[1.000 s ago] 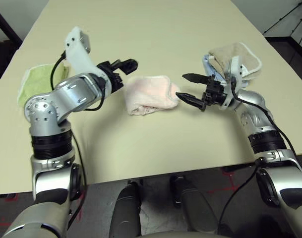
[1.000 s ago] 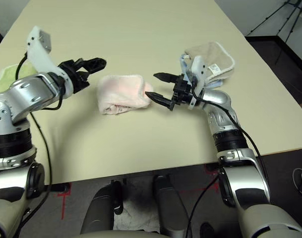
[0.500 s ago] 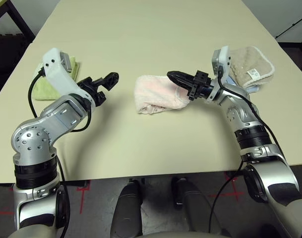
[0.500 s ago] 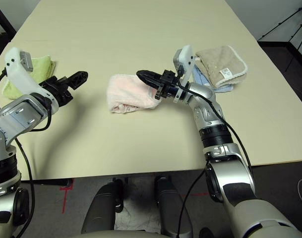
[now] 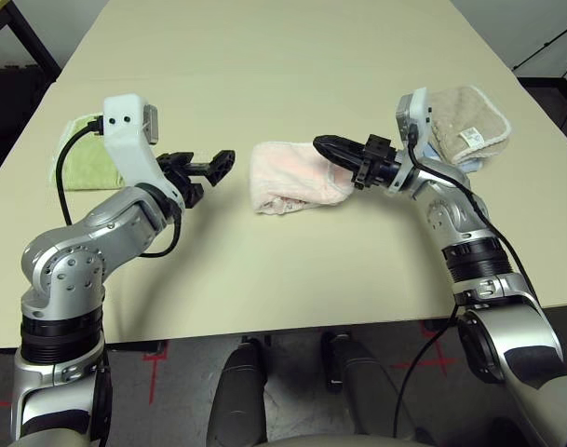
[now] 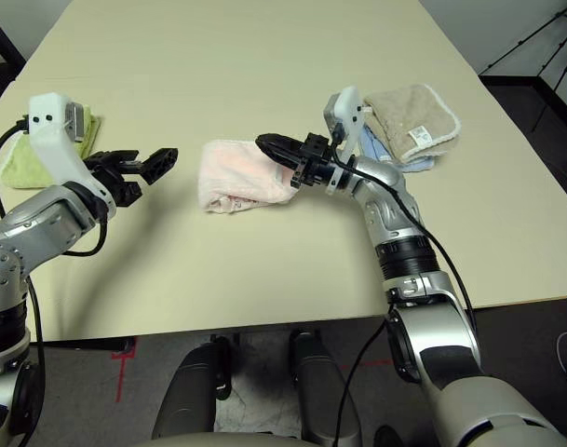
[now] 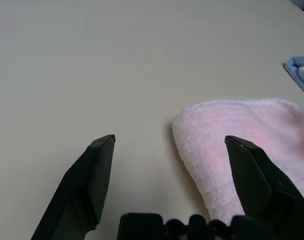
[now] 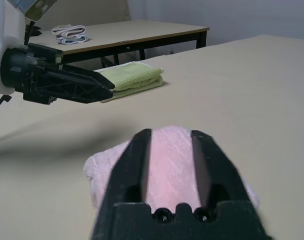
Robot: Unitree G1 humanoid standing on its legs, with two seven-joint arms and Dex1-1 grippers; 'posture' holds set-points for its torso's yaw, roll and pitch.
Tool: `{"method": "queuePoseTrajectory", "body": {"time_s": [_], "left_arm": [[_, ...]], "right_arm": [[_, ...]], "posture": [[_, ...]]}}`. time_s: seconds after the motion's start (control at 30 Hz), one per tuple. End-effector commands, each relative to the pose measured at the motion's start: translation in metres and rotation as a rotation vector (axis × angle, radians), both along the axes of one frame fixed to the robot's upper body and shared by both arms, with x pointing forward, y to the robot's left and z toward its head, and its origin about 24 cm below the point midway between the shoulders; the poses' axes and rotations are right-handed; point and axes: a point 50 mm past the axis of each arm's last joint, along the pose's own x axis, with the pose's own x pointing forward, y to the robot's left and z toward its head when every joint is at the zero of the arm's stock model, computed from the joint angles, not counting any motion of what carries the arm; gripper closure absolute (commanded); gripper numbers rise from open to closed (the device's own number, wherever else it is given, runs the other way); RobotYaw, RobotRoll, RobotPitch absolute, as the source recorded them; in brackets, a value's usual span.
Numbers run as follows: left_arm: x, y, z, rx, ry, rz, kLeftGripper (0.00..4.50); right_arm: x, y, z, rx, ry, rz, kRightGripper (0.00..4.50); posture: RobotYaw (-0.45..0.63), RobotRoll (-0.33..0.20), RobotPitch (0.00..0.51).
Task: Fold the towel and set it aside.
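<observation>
The pale pink towel (image 5: 288,177) lies folded into a thick bundle in the middle of the table. My right gripper (image 5: 325,146) reaches in from the right and rests over the towel's right end. In the right wrist view its fingers (image 8: 134,160) stand a narrow gap apart, with the pink cloth (image 8: 104,172) under and beyond them. My left gripper (image 5: 222,163) is open, just off the towel's left edge and pointing at it. The left wrist view shows its spread fingers (image 7: 92,175) with the towel (image 7: 241,135) near the right one.
A folded green towel (image 5: 83,163) lies at the table's left behind my left arm. A beige towel (image 5: 469,116) on a blue one (image 7: 301,67) sits at the right, behind my right wrist. Bare table spreads in front and beyond.
My right gripper went from wide open beside the towel's right end to lying over it with fingers drawn close. My left gripper pulled back leftward, then edged toward the towel again. The camera shifted.
</observation>
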Motion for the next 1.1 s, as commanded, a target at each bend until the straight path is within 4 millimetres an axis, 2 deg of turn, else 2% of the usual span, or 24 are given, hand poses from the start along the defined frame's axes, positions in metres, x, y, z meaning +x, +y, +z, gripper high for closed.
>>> {"method": "queuePoseTrajectory", "body": {"time_s": [0.03,0.1,0.13,0.53,0.6,0.63,0.73,0.8,0.87,1.1], "left_arm": [[-0.0055,-0.0039,-0.0037,0.12,-0.021,-0.06,0.0],[-0.0066,-0.0019,-0.0054,0.145,-0.03,-0.073,0.0],[-0.0066,-0.0003,-0.0058,0.147,-0.031,-0.075,0.0],[-0.0058,0.0026,-0.0038,0.156,-0.048,-0.111,0.0],[-0.0048,0.0016,-0.0031,0.138,-0.051,-0.109,0.19],[-0.0044,0.0009,-0.0031,0.132,-0.051,-0.105,0.0],[-0.0059,-0.0036,-0.0035,0.14,-0.06,-0.125,0.0],[-0.0071,-0.0042,-0.0054,0.139,-0.058,-0.13,0.36],[-0.0071,-0.0024,-0.0065,0.148,-0.055,-0.116,1.0],[-0.0075,-0.0015,-0.0065,0.178,-0.058,-0.125,3.78]], "right_arm": [[-0.0022,0.0003,-0.0039,-0.023,0.002,0.012,1.07],[-0.0022,0.0007,-0.005,-0.026,-0.004,0.011,0.26],[-0.0023,0.0011,-0.0053,-0.026,-0.003,0.012,0.03],[-0.0034,0.0018,-0.0071,-0.023,0.005,0.017,0.03],[-0.0037,0.0014,-0.008,-0.028,0.016,0.018,0.41],[-0.004,0.0013,-0.0081,-0.027,0.018,0.019,0.32],[-0.005,0.0011,-0.0081,-0.025,0.013,0.02,0.03],[-0.0049,0.0008,-0.0084,-0.022,0.005,0.014,0.23],[-0.005,0.0005,-0.0091,-0.022,0.009,0.014,0.81],[-0.0041,0.0011,-0.0102,-0.023,0.016,0.01,3.59]], "posture": [[-0.02,0.0,0.179],[-0.01,0.0,0.18],[-0.01,0.0,0.181],[-0.01,0.0,0.186],[-0.02,0.0,0.186],[-0.02,0.0,0.187],[-0.02,0.0,0.189],[-0.02,0.0,0.19],[-0.02,0.0,0.192],[-0.02,0.0,0.198]]}}
